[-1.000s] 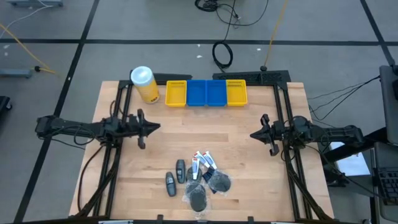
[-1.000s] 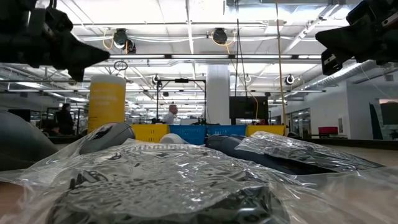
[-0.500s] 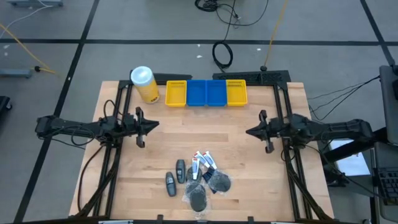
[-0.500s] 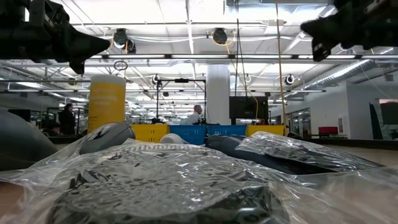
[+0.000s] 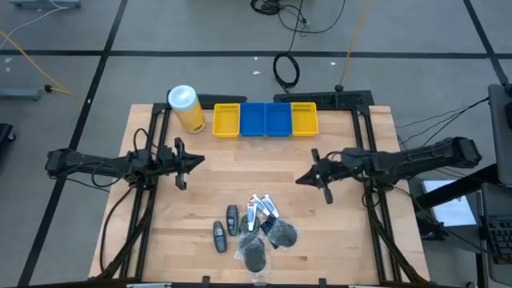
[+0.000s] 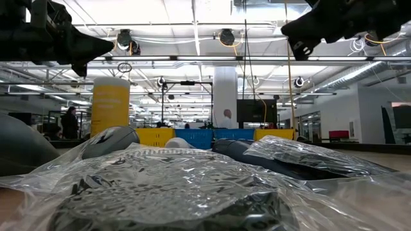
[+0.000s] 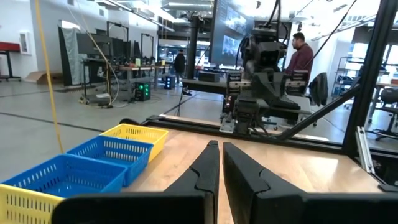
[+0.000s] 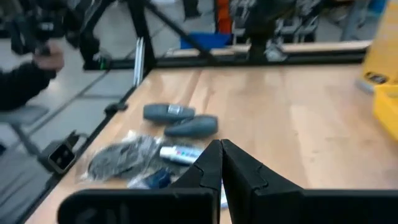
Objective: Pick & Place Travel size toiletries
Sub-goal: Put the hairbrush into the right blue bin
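Observation:
The travel size toiletries (image 5: 252, 228) lie in a heap on the table near its front edge. There are two dark grey oval bottles (image 5: 226, 226), small white tubes (image 5: 260, 208) and black puffs in clear wrap (image 5: 282, 234). The right wrist view also shows the bottles (image 8: 168, 112), a tube (image 8: 180, 154) and a puff (image 8: 121, 158). My right gripper (image 5: 300, 180) is shut and empty, in the air right of and beyond the heap. My left gripper (image 5: 200, 161) is shut and empty over the table's left part.
A tall yellow canister with a white lid (image 5: 186, 108) stands at the far left. A row of yellow and blue bins (image 5: 266, 119) stands along the far edge. Bare wood (image 5: 256, 168) lies between the two grippers. People show in the room beyond the table.
My right gripper has moved from the table's right edge toward its middle, nearer the heap of toiletries, and has stayed shut. The toiletries have not moved.

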